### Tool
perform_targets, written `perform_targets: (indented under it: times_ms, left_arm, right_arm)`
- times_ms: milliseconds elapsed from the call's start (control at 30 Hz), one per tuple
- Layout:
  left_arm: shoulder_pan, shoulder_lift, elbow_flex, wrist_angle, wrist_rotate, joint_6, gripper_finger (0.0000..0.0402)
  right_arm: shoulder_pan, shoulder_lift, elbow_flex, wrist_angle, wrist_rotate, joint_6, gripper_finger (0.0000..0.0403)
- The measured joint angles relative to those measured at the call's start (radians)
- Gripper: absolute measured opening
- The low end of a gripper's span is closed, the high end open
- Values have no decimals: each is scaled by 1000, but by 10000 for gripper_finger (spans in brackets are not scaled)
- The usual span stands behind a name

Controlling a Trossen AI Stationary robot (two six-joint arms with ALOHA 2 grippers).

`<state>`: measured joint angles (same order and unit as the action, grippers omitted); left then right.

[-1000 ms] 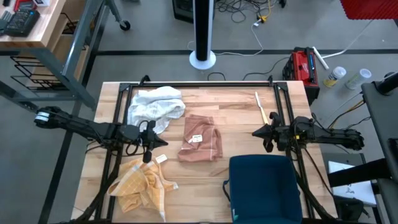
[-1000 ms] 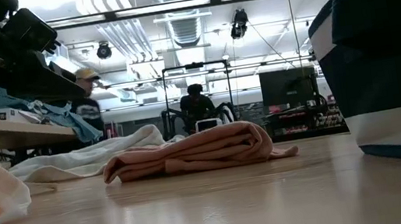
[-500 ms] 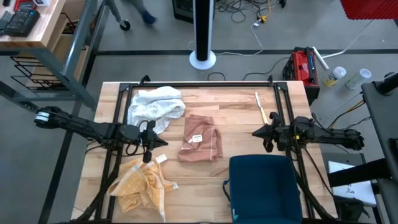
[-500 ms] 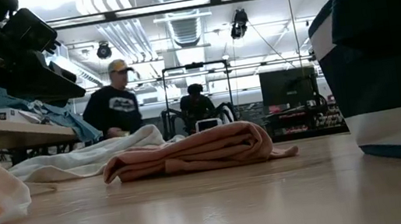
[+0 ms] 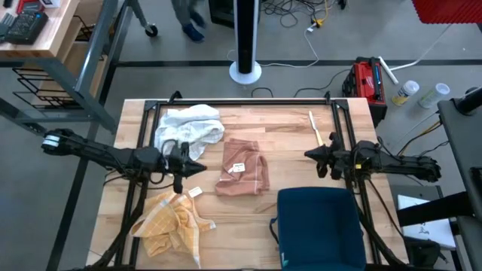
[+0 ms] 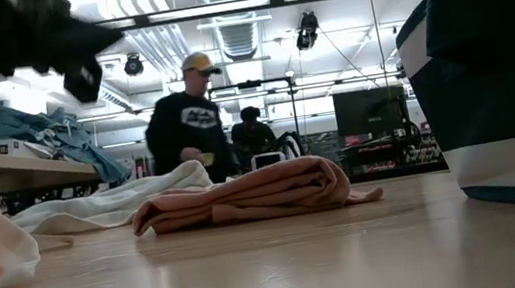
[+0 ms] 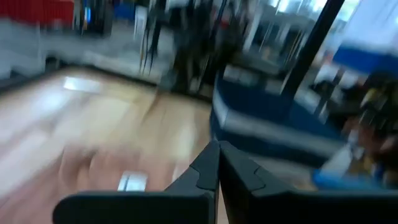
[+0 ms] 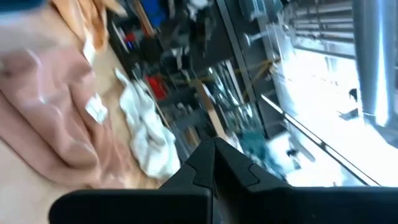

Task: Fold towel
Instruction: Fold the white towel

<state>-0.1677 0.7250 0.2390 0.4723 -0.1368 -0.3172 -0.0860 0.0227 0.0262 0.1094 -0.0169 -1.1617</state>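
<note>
Three towels lie on the wooden table. A pink one (image 5: 242,167) with a white tag sits bunched in the middle and also shows in the low view (image 6: 249,194). A white one (image 5: 188,128) lies crumpled at the far left, and a yellow checked one (image 5: 169,222) is heaped at the near left. My left gripper (image 5: 200,155) hovers shut and level between the white and yellow towels, left of the pink towel (image 7: 112,168). My right gripper (image 5: 307,156) hovers shut to the right of the pink towel (image 8: 50,124), pointing at it. Neither gripper touches anything.
A dark blue bin (image 5: 320,226) stands at the near right, close below my right arm. A thin wooden stick (image 5: 316,129) lies at the far right. A black frame rail (image 5: 241,103) runs along the table's far side. A person (image 6: 189,123) walks in the room behind.
My left gripper has risen and has rolled a little; it stays shut. My right gripper has rolled slightly in place. The person behind the table has walked toward the right.
</note>
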Motion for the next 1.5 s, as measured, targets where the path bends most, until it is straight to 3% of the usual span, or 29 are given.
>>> perform_targets:
  times_ms: [167, 367, 433, 667, 767, 867, 1033, 1267, 1500]
  left_arm:
    - [0, 0, 0, 169, -1, -2, 0]
    - [0, 5, 0, 257, -3, 30, 0]
    - [0, 5, 0, 261, -3, 45, 0]
    - [0, 20, -1, 299, -3, 30, 0]
    - [0, 31, -1, 322, -3, -15, 0]
    - [0, 46, -2, 332, 5, -37, 0]
    - [-1, 82, -2, 390, 15, -39, 0]
    - [-1, 117, -2, 497, 7, -54, 0]
    - [-1, 153, -1, 534, -1, -16, 0]
  right_arm:
    - [0, 0, 0, -1, 10, 15, 0]
    - [0, 0, 0, 44, 10, 61, 0]
    - [0, 1, 0, 29, 9, 215, 0]
    - [0, 1, 0, 21, -16, 1154, 0]
    - [0, 1, 0, 19, -31, 1368, 0]
    - [1, 1, 0, 64, -94, 1398, 0]
    - [-1, 0, 8, 183, -84, 1413, 0]
    - [-2, 76, 216, -129, 21, 1378, 0]
    - [5, 275, 420, -258, -17, 1397, 0]
